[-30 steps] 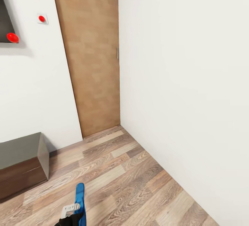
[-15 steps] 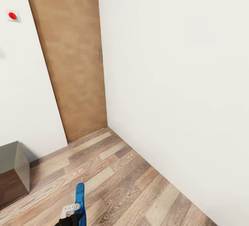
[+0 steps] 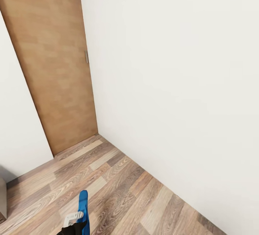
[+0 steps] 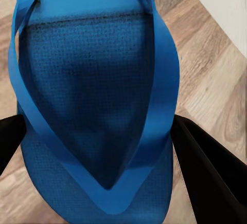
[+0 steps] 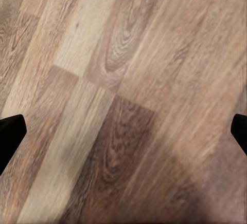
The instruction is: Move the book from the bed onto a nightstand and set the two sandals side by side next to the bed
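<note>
The left gripper (image 4: 103, 131) is clamped on 1 blue sandal (image 4: 92, 95), carried above the plank floor (image 3: 118, 188) near the door (image 3: 50, 66). The right gripper (image 5: 123, 131) is spread wide, holding nothing.

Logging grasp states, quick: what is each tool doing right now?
Left tool: shut on a blue sandal.
Right tool: open, empty, over the wood floor.
</note>
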